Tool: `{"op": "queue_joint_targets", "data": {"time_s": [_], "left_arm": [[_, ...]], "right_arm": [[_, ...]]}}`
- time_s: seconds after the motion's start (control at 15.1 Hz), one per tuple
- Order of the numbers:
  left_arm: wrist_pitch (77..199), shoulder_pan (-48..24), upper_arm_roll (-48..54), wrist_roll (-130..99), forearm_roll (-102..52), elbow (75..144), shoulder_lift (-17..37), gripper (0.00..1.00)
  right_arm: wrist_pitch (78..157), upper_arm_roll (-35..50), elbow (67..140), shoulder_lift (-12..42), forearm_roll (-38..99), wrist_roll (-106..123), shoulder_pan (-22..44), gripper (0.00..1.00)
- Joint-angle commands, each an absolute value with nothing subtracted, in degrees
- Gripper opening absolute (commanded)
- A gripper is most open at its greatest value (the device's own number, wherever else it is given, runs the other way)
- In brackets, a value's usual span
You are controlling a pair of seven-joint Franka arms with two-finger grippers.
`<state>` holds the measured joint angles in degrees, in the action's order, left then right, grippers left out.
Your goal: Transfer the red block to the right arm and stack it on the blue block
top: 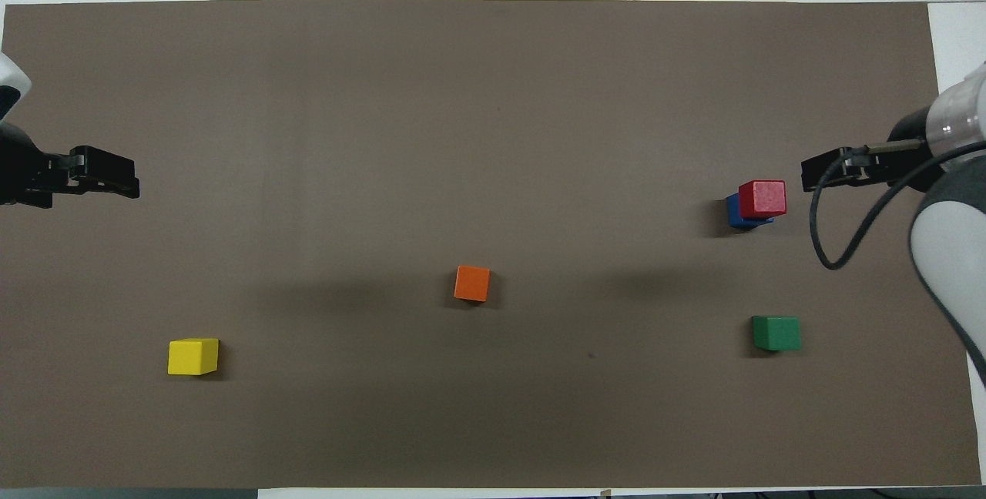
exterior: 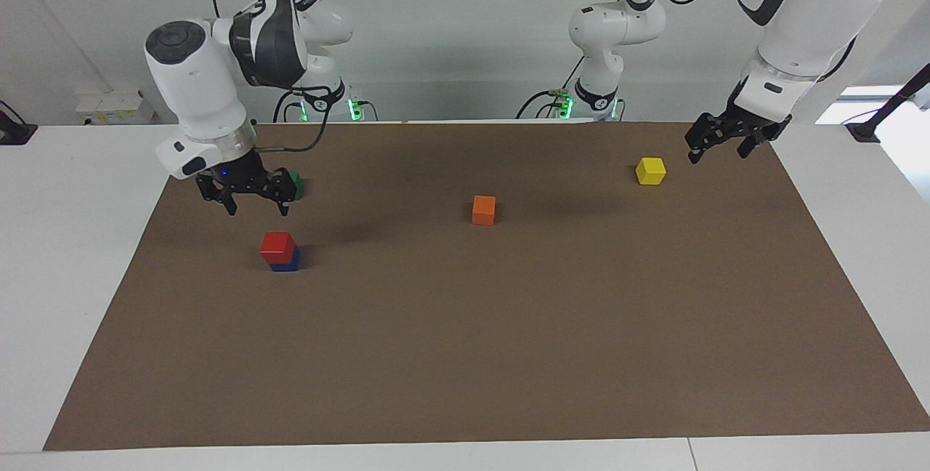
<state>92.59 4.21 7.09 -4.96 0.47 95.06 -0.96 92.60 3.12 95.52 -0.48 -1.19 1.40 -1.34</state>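
Note:
The red block (exterior: 277,246) sits on top of the blue block (exterior: 287,262), slightly offset, toward the right arm's end of the brown mat. The stack also shows in the overhead view, with the red block (top: 762,199) over the blue block (top: 736,212). My right gripper (exterior: 258,206), with its blue light, is open and empty. It hangs in the air just beside the stack and clear of it, and shows in the overhead view (top: 818,174). My left gripper (exterior: 718,153) is open and empty, raised at the left arm's end of the mat (top: 115,179).
A green cube (exterior: 296,184) lies nearer to the robots than the stack, partly covered by the right gripper; it shows whole in the overhead view (top: 776,333). An orange cube (exterior: 484,210) lies mid-mat. A yellow cube (exterior: 650,171) lies near the left gripper. The brown mat (exterior: 465,355) covers the table.

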Motion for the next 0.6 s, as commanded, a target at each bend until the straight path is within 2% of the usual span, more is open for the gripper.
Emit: {"op": "queue_joint_targets", "data": {"time_s": [0.0,0.27,0.53], "left_arm": [[92.02,4.83,7.03,-4.83,-0.35,95.98,-2.02,1.0],[91.93,5.1,7.03,-4.92,-0.35,95.98,-2.02,1.0],[91.93,5.1,7.03,-4.92,-0.35,95.98,-2.02,1.0]], "right_arm": [[83.17,2.9,89.57,0.09,0.18,6.06,-2.98,1.0],[80.51,3.25,88.95,-0.53,-0.53,8.26,-5.62,1.0],[81.38,1.33,88.95,-0.44,-0.88,7.82,-3.62,1.0]]}}
